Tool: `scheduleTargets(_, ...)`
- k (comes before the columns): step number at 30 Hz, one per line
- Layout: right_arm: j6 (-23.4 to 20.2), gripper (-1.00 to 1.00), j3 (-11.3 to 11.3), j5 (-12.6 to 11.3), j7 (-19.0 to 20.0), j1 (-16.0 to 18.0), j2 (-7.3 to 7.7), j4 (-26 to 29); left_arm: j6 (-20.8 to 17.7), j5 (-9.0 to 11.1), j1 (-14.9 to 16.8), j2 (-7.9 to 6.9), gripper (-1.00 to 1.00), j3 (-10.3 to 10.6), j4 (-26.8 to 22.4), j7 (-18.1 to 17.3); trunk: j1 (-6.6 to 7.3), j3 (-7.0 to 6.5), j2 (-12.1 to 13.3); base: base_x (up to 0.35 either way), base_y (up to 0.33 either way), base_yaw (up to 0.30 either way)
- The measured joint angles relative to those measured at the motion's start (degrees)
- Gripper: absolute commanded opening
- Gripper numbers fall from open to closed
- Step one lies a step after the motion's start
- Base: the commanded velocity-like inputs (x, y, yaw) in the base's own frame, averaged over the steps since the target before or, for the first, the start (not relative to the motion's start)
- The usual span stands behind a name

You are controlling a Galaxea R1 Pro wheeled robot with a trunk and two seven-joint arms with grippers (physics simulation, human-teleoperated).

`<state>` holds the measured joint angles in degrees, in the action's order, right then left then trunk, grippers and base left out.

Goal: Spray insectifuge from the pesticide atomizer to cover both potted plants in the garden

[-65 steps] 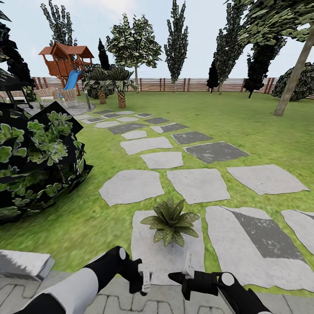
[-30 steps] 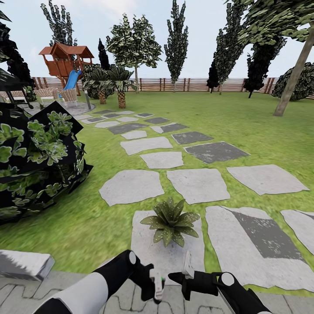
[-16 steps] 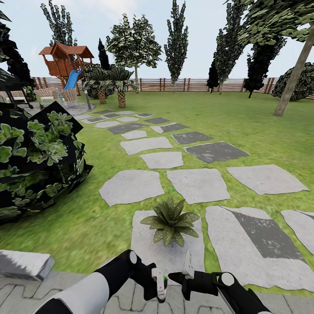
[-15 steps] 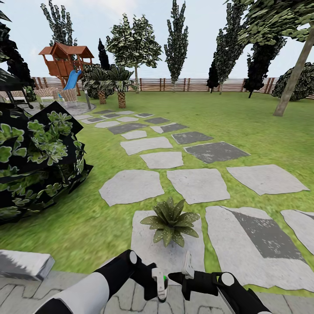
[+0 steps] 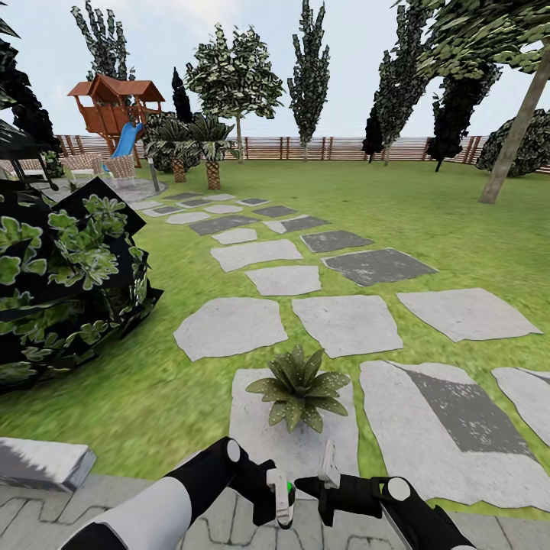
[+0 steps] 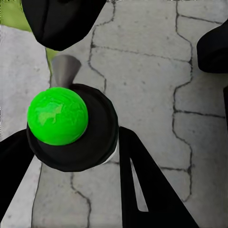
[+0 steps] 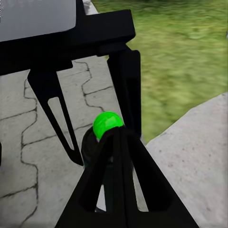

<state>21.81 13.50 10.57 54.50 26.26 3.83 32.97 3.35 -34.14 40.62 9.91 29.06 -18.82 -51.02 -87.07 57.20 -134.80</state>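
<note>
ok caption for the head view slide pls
Both grippers meet low over grey paving, the left gripper holding the pesticide atomizer, facing a speckled potted plant on a stepping stone.

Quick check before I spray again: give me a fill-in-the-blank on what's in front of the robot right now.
1. The potted plant sits on a pale stepping ___.
2. The left claw grips the pesticide atomizer, which carries a bright ___ ball.
3. The playhouse by the fence has a ___ slide.

Missing words: stone; green; blue
</note>
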Motion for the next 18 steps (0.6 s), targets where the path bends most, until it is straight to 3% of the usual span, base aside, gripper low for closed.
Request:
scheduleTargets(5,0.0,-1.0,0.0,0.0,0.0,0.0,0.0,0.0,0.2,3.17,-0.03,-0.05,-1.0,-0.01,-0.02,-0.09,0.0,0.0,0.0,0.0,0.0,0.0)
scheduleTargets(18,0.0,-1.0,0.0,0.01,0.0,0.0,0.0,-0.05,0.2,3.23,-0.02,-0.56,-1.0,0.08,0.37,0.08,0.0,0.0,0.0,0.0,0.0,0.0)
